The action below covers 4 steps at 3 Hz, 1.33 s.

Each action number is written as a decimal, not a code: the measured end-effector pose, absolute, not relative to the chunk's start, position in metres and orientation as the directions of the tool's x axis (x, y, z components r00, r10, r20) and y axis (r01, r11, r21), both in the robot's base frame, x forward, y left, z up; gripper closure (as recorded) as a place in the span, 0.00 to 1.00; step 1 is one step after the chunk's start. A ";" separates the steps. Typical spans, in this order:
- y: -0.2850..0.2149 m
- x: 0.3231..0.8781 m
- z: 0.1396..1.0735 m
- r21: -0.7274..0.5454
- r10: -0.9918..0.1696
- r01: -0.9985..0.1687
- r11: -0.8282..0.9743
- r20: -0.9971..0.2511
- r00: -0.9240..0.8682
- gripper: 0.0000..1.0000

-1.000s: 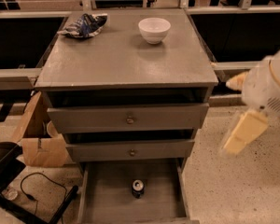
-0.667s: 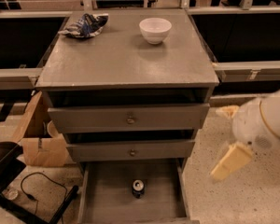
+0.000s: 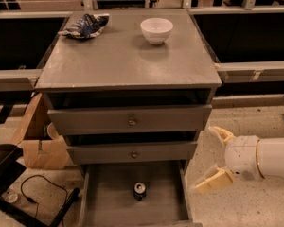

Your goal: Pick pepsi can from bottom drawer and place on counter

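Setting: a grey wooden cabinet of three drawers was seen from above and in front, on a speckled floor [image 3: 255, 207].
Counter: the counter [image 3: 128, 60], the flat grey cabinet top, carried two things towards its far edge.
White bowl: a white bowl [image 3: 156, 30] stood upright at the far right of the top.
Chip bag: a crumpled blue-and-white chip bag [image 3: 85, 25] lay at the far left corner, well apart from the bowl.
Upper drawers: the top drawer [image 3: 94, 121] and the middle drawer [image 3: 94, 152] each showed a round knob at the centre of its front.
Bottom drawer: the bottom drawer [image 3: 109, 193] was pulled out, its plank floor in plain view.
Pepsi can: the pepsi can [image 3: 140, 191] stood upright near the middle of the drawer floor, silver top facing up, touching no wall.
Gripper: the gripper [image 3: 207, 159] hung low beside the cabinet's right side, level with the two lower drawers, its two pale fingers [image 3: 213, 180] spread apart and holding nothing, well clear of the can.
Left of cabinet: a cardboard box [image 3: 42, 148] sat on the floor, with a dark cable [image 3: 33, 193] looped near it.
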<state>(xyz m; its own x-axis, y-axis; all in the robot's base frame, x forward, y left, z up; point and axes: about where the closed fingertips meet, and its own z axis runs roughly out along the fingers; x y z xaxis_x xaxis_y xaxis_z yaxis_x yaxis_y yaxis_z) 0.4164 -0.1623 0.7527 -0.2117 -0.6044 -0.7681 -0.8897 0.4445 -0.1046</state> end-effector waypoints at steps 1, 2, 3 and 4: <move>-0.162 0.421 0.751 -0.144 -0.599 -0.889 0.435 -0.783 -0.167 0.00; -0.162 0.421 0.751 -0.144 -0.600 -0.889 0.435 -0.783 -0.167 0.00; -0.151 0.432 0.722 -0.115 -0.547 -0.904 0.413 -0.825 -0.145 0.00; -0.124 0.446 0.664 -0.112 -0.467 -0.916 0.384 -0.880 -0.088 0.00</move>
<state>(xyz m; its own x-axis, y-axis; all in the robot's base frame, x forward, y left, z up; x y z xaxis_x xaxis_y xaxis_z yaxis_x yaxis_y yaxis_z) 0.4463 -0.1243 0.6638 -0.0880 -0.4671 -0.8798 -0.9164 0.3842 -0.1123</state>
